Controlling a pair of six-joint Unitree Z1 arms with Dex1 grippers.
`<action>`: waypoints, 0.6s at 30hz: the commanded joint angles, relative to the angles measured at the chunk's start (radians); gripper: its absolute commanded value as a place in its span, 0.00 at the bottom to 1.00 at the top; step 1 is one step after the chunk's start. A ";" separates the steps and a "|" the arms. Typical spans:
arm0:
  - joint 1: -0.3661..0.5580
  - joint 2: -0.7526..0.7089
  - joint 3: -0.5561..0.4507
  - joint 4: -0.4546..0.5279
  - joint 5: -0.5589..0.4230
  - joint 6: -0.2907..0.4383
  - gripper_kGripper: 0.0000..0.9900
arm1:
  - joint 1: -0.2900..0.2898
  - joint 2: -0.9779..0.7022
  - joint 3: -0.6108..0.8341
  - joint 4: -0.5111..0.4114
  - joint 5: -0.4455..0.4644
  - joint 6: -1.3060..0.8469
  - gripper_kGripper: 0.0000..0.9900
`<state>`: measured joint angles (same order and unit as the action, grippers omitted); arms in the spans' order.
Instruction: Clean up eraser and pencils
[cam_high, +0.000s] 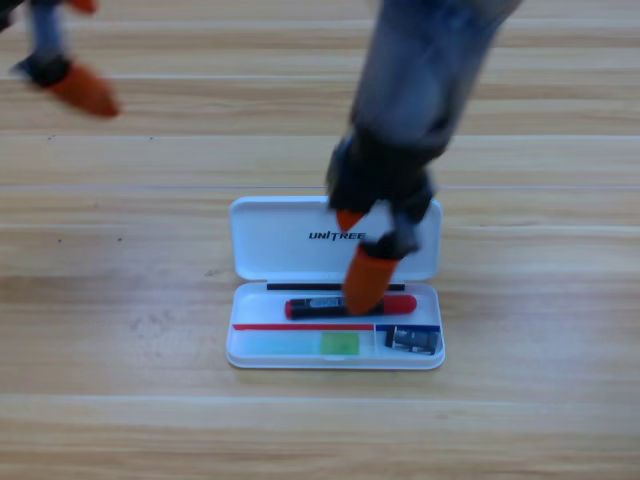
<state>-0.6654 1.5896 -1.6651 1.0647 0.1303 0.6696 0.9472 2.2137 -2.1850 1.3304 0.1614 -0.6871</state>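
Over the middle of the wooden table (120, 420) I have the right arm reaching down from the top edge, its gripper (360, 250) hanging above the open white case (335, 345). Its two orange jaws sit apart: the smaller-looking one shows just under the black gripper body, over the lid (270, 240), and the larger one drops down in front of it until its tip hangs above the pencil (315, 307). With the far jaw that high and the near one alone above the stick, I read the jaws as spread, not pinching anything.

That pencil lies flat in the upper tray of the case, running left to right, a red end showing on each side and a black printed middle partly covered by the near jaw. Its right red end pokes out past the jaw toward the case's right wall.

Below it, in the lower row, I see a green eraser (339, 343) resting in the long left compartment, near that compartment's right end. In the small compartment at the lower right corner lies a dark metal sharpener (413, 340).

The lid stands open behind the tray, lying flat on the table with its inner face up and a printed name across it.

Up in the top left corner, the left gripper (75, 85) waits well apart from the case, one orange jaw plain to see; whether its jaws are spread I cannot tell.
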 joint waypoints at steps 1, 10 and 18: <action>0.076 0.245 -0.226 -0.002 0.020 -0.004 0.97 | 0.018 -0.244 0.134 0.018 0.089 0.021 0.95; 0.204 0.676 -0.688 0.000 -0.004 0.022 0.94 | 0.018 -0.496 0.418 -0.157 0.190 0.156 0.97; 0.211 0.866 -0.725 0.023 -0.159 0.025 0.63 | -0.012 -0.710 0.769 -0.517 0.205 0.264 0.99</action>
<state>-0.4679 2.3397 -2.3930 1.0652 0.0442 0.6843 0.9483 1.6043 -1.4971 0.9039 0.3466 -0.4408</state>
